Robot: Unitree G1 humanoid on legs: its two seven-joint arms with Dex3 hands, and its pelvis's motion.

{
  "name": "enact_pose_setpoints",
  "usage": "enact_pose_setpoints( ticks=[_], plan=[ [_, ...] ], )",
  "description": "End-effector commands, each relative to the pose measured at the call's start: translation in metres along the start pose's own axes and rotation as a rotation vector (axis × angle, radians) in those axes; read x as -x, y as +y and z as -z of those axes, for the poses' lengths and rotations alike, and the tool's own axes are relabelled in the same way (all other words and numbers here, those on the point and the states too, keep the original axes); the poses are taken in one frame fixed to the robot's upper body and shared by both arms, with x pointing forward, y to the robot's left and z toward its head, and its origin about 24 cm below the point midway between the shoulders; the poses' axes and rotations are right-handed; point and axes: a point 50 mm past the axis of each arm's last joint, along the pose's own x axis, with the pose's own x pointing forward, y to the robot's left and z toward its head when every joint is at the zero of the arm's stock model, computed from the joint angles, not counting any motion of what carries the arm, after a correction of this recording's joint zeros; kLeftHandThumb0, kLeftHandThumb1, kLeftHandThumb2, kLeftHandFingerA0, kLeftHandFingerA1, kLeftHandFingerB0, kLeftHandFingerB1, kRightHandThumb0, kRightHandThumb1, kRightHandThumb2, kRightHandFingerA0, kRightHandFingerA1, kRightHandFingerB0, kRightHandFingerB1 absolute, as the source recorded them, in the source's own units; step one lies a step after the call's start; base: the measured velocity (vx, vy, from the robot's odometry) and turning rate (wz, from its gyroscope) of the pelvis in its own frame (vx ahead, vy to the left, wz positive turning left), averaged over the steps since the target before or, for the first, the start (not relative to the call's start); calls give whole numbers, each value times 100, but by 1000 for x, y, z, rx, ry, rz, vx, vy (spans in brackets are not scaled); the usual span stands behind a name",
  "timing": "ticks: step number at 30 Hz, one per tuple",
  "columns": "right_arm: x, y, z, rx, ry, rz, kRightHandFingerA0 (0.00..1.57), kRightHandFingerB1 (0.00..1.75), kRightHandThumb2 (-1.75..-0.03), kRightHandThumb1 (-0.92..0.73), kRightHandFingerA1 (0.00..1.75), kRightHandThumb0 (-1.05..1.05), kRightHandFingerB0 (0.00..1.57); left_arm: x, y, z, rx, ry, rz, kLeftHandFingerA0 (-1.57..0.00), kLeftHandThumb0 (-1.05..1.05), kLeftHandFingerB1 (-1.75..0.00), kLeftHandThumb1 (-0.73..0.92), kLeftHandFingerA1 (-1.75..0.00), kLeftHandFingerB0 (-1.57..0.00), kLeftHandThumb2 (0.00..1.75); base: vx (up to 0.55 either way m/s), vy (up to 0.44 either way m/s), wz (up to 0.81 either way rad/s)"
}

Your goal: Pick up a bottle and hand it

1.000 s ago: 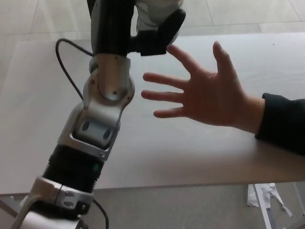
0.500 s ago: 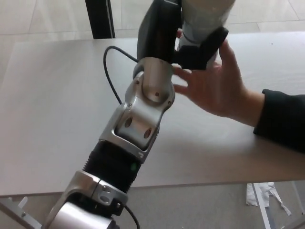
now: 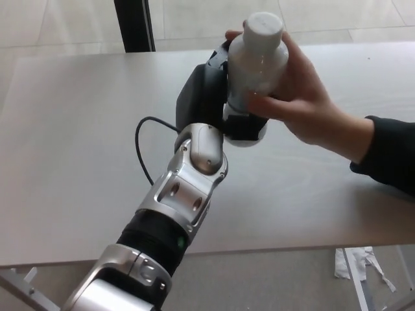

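Nearest the camera, at the bench's (image 3: 58, 162) front edge toward its left corner, the robot's left arm (image 3: 175, 207) rises from the bottom of the view and reaches diagonally up over the middle of the surface, a black cable (image 3: 144, 146) looping off its wrist. Farther in, toward the back edge, the left hand (image 3: 217, 103) is closed on the bottle (image 3: 254, 61), a white one with a white cap held upright and clear of the surface; the black fingers wrap its lower part, with one band of them visible across the base. A person's hand (image 3: 305, 97) comes in from the right edge in a dark sleeve (image 3: 389, 159) and has its thumb and fingers curled around the bottle's upper body and shoulder, so both hands touch it at once. The right hand does not show. Below the front right corner, scraps of paper (image 3: 363, 265) lie on the floor. I judge the pick-up done and the handover in its last stage: the bottle is shared between giver and receiver. What the next move calls for, as I read it, is spreading the robot's fingers to let go once the person's grip bears the weight, then drawing the arm back low and away without knocking the bottle.
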Motion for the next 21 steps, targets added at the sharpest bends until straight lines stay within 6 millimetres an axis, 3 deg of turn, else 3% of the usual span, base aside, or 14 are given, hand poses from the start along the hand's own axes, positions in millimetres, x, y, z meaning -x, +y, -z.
enact_pose_setpoints(
  ticks=[1,2,3,5,8,9,10,11,13,15,16,17,18,21],
  plan=[
    [-2,9,-9,-1,-31,-14,64,33,-56,-55,51,-39,40,7,-27,-15,98,0,-25,-97,-17,-129,59,-161,-83,99,0,0,0],
    [-2,10,-9,-2,-30,-13,64,33,-56,-55,51,-39,40,6,-27,-15,91,5,-29,-97,-17,-129,59,-161,-83,99,0,0,0],
    [-2,10,-9,-11,-32,-13,52,46,-77,-43,59,-48,35,6,-28,-17,94,0,-27,-96,-10,-134,58,-167,-83,102,0,0,0],
    [-2,10,-10,-18,-43,-15,52,34,-59,-57,50,-38,40,5,-30,-23,102,-13,-18,-95,-8,-141,60,-168,-80,104,0,0,0],
    [-2,12,-12,-6,-51,-19,64,33,-57,-56,53,-38,40,3,-34,-37,100,-59,8,-93,-9,-144,64,-169,-75,96,0,0,0],
    [-3,12,-12,-3,-47,-10,57,47,-78,-43,61,-43,32,2,-35,-42,93,-79,10,-90,-4,-146,64,-173,-71,95,0,0,0],
    [-3,12,-12,-14,-44,-7,61,34,-58,-56,51,-36,42,2,-36,-45,84,-90,14,-86,-10,-151,64,-170,-75,97,0,0,0],
    [-4,11,-11,-18,-40,-6,53,47,-77,-43,59,-44,34,2,-37,-49,75,-98,20,-84,-11,-151,65,-169,-75,95,0,0,0],
    [-4,11,-11,-22,-36,-10,53,47,-77,-43,59,-45,35,2,-40,-54,65,-118,38,-84,-4,-148,66,-168,-74,93,0,0,0],
    [-4,11,-11,-29,-36,-4,62,33,-57,-55,50,-37,42,2,-42,-57,60,-131,52,-83,-3,-148,66,-168,-74,91,0,0,0],
    [-3,12,-11,-19,-44,-8,53,47,-77,-43,59,-48,35,3,-43,-58,34,-137,63,-85,-5,-144,69,-167,-73,88,0,0,0],
    [-3,11,-12,-9,-47,-10,53,47,-77,-43,59,-48,35,3,-44,-58,21,-144,66,-85,-5,-144,69,-167,-73,88,0,0,0],
    [-3,11,-12,-8,-47,-10,63,33,-57,-56,52,-38,41,3,-43,-57,12,-146,72,-88,-7,-141,72,-169,-70,84,0,0,0],
    [-3,10,-11,5,-49,-6,63,34,-58,-57,53,-35,42,2,-42,-55,-4,-150,79,-83,-3,-142,70,-167,-72,86,0,0,0]
  ],
)
